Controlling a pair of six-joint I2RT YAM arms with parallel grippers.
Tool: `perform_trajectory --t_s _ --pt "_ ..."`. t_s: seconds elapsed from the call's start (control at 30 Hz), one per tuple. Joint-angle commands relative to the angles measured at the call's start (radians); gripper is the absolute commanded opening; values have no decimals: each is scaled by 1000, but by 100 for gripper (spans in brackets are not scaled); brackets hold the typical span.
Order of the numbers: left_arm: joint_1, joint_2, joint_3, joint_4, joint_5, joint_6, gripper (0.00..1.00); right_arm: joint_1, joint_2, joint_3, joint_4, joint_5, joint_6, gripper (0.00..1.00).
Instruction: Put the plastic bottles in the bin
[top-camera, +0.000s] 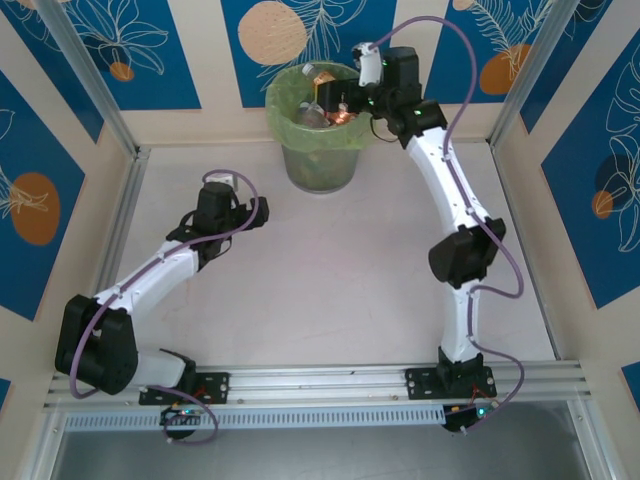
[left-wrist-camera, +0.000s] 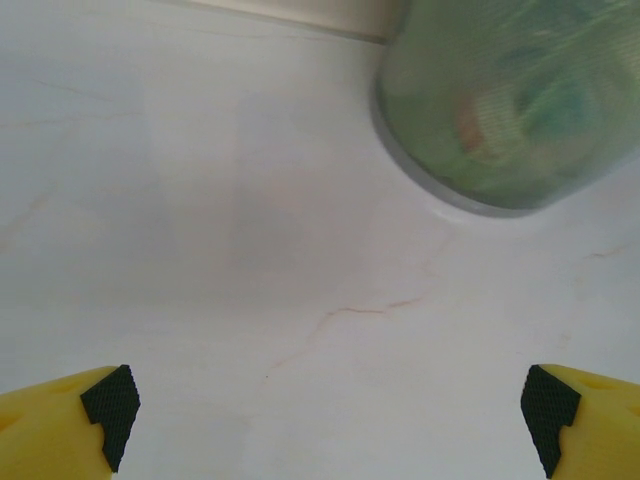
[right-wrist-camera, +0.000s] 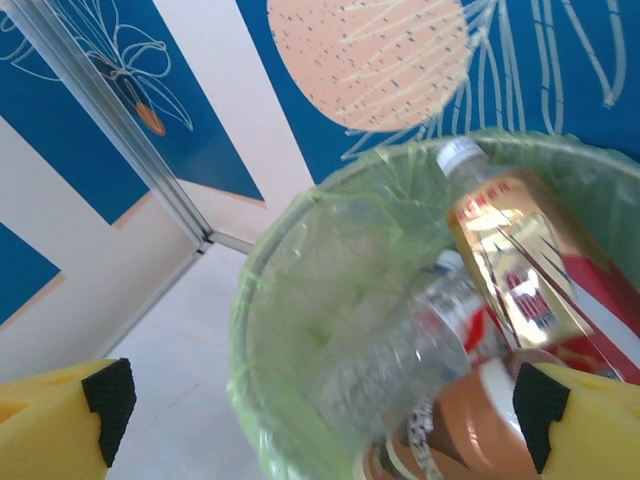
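The right gripper (right-wrist-camera: 325, 415) has its jaws wide apart and holds nothing. Its black pads (right-wrist-camera: 108, 408) sit at the lower corners of the wrist view, above the mouth of the bin (right-wrist-camera: 262, 330). The bin is round and grey, and a yellow-green bag is folded over its rim.

Inside, an amber bottle (right-wrist-camera: 505, 255) with a white cap and a red label leans at 2 o'clock. A clear bottle (right-wrist-camera: 420, 340) lies at the middle and a brown-orange bottle (right-wrist-camera: 480, 420) at 5 o'clock.

From overhead, the bin stands at 12 o'clock on the table (top-camera: 330, 270). The right gripper hangs over its 3 o'clock rim, and the arm rises from its base at 5 o'clock with the elbow bowed outward.

The left gripper (left-wrist-camera: 330, 415) also has its jaws wide apart and empty over the bare tabletop. It sits at 8 o'clock from the bin and well apart from it, with its arm folded low.
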Motion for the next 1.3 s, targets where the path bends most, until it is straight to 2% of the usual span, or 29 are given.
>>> perform_trajectory --t_s 0.0,0.23,0.4,0.5,0.53,0.6,0.73,0.9,1.0,1.17,1.23,1.27 --pt "45 7 11 -9 -161 92 100 -16 -152 -238 64 70 -2 100" --pt "152 -3 -56 67 -174 147 100 -104 -493 -847 364 179 83 100" --pt "220 -22 -136 170 -175 233 100 -207 -675 -1146 451 253 107 100" --pt "256 -17 -195 248 -270 310 100 -270 -740 -1281 467 282 67 100" --pt "281 -17 -232 300 -265 321 100 -293 -752 -1317 465 281 59 100" --pt "335 -19 -295 374 -202 309 100 -336 -764 -1377 467 260 64 100" --pt "428 22 -346 447 -1 268 100 -384 -752 -1502 538 221 93 99" --pt "432 107 -364 548 136 303 100 -379 -681 -1619 694 286 81 100" --pt "424 113 -417 683 213 316 100 -374 -624 -1645 744 290 72 99" --pt "355 114 -497 840 239 410 100 -344 -537 -1645 788 287 27 100" --pt "315 191 -553 1023 196 446 100 -321 -528 -1654 835 275 -31 99" --pt "313 207 -555 1028 185 443 100 -308 -528 -1653 842 289 -48 99"
